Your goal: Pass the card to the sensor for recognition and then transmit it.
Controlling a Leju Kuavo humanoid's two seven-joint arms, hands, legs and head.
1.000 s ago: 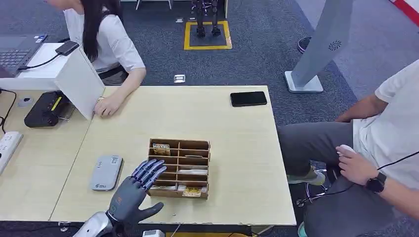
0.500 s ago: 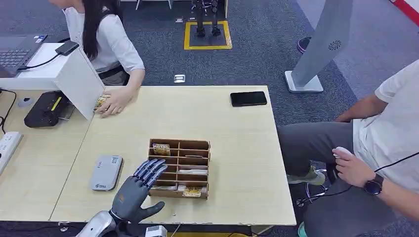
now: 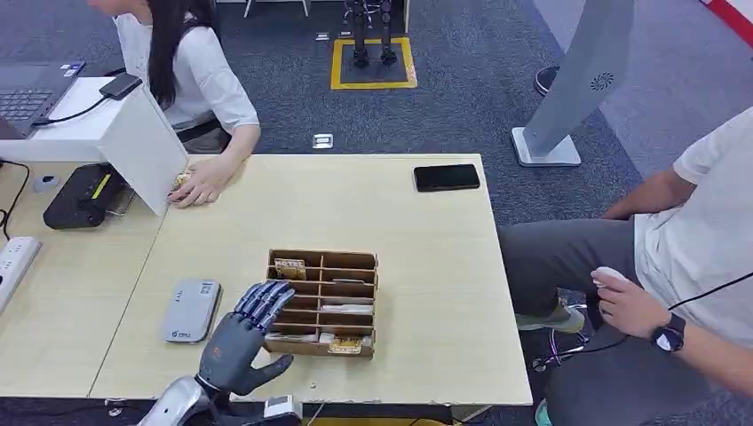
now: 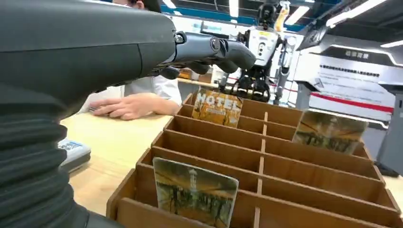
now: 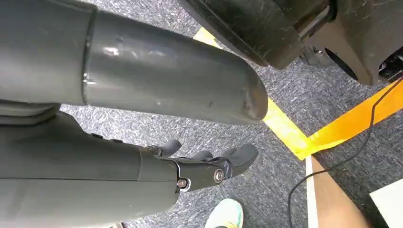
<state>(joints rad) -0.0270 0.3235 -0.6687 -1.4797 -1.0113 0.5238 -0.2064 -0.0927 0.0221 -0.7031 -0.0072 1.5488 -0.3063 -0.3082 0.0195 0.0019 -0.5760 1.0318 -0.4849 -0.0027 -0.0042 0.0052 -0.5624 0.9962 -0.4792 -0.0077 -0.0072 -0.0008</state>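
Note:
A wooden slotted card box (image 3: pixel 360 263) stands near the table's front edge and holds several cards. A yellow HOTEL card (image 3: pixel 289 265) stands in the far left slot, also seen in the left wrist view as the HOTEL card (image 4: pixel 216 108). My left hand (image 3: pixel 240 338) hovers at the box's left front corner, fingers spread over the slots and holding nothing; the left hand (image 4: pixel 209 50) is above the cards. A grey card sensor (image 3: pixel 189 309) lies left of the box. My right hand (image 5: pixel 209 166) hangs over the carpet with nothing in it.
A person at the far left rests a hand (image 3: pixel 201 188) on a card beside a white divider (image 3: pixel 142 146). A black phone (image 3: pixel 446 177) lies at the far right edge. Another seated person (image 3: pixel 684 257) is at the right. A black device (image 3: pixel 80 197) and power strip (image 3: pixel 12 263) are left.
My left hand has moved slightly left and down, away from the table's front edge. The far person's hand shifted over the card. The seated person's hand moved a little.

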